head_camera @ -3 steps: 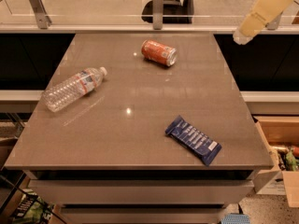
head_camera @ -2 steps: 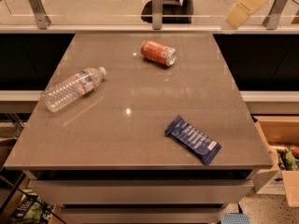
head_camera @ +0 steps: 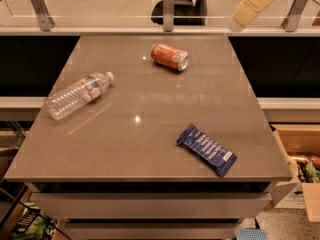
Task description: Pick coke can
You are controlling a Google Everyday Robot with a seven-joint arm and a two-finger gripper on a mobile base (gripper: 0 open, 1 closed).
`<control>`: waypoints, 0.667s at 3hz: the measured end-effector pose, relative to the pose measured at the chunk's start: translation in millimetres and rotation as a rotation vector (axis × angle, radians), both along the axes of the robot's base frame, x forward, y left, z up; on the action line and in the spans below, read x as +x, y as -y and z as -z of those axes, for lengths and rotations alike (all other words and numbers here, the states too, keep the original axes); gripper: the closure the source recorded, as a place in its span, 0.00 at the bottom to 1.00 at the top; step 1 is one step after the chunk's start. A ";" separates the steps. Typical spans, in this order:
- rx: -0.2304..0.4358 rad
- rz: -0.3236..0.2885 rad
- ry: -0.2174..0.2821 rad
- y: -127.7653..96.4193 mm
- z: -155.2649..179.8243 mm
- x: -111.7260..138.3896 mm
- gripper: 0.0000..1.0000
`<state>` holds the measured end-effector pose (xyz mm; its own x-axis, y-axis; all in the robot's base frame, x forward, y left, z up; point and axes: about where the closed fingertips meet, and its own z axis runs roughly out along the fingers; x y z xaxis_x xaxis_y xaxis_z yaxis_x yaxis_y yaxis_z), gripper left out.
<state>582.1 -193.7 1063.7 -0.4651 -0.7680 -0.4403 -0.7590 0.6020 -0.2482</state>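
The coke can (head_camera: 170,56) is orange-red with silver ends. It lies on its side at the far middle of the brown table (head_camera: 150,134). My gripper (head_camera: 245,15) is a cream-coloured shape at the top right of the camera view. It hangs above the table's far right corner, to the right of the can and well apart from it. Nothing shows in its grasp.
A clear water bottle (head_camera: 77,94) with a red-blue label lies on its side at the left. A blue snack bar wrapper (head_camera: 206,149) lies at the near right. A glass railing with metal posts (head_camera: 169,6) runs behind the table. A cardboard box (head_camera: 300,159) stands at the right.
My gripper has moved left and up along the top right of the view. The can, the bottle and the wrapper have not moved.
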 end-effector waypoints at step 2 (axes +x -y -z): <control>-0.024 -0.010 -0.046 -22.5 18.8 6.1 0.00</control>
<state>588.2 -171.2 1044.9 -0.4766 -0.7828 -0.4001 -0.7757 0.5886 -0.2275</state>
